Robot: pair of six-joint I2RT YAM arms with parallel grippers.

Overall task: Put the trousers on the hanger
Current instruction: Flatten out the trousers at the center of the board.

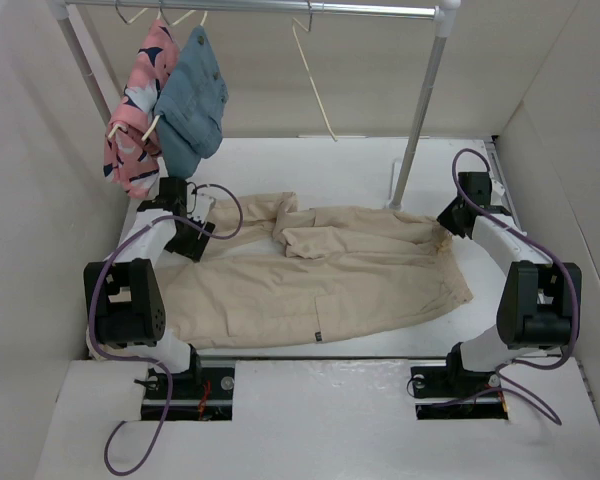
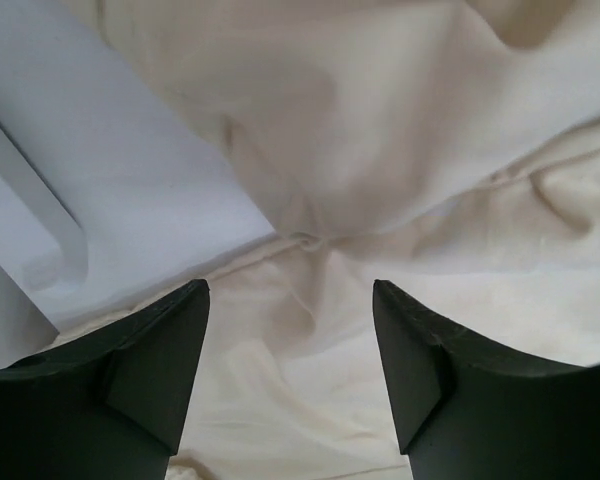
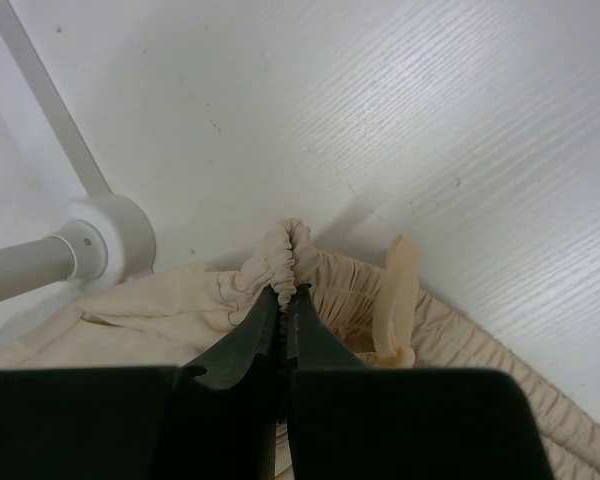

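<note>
The beige trousers lie spread across the white table, waistband at the right. My right gripper is shut on the gathered elastic waistband and pinches a ruffled fold of it between its fingers. My left gripper is open, its jaws wide apart just above the trousers' leg cloth at the left end, holding nothing. The bare pale hanger hangs from the rail at the back, right of centre.
A pink patterned garment and a blue-grey garment hang on the rail's left part. The rail's right upright stands close to the left of my right gripper; its round foot shows in the right wrist view. White walls enclose the table.
</note>
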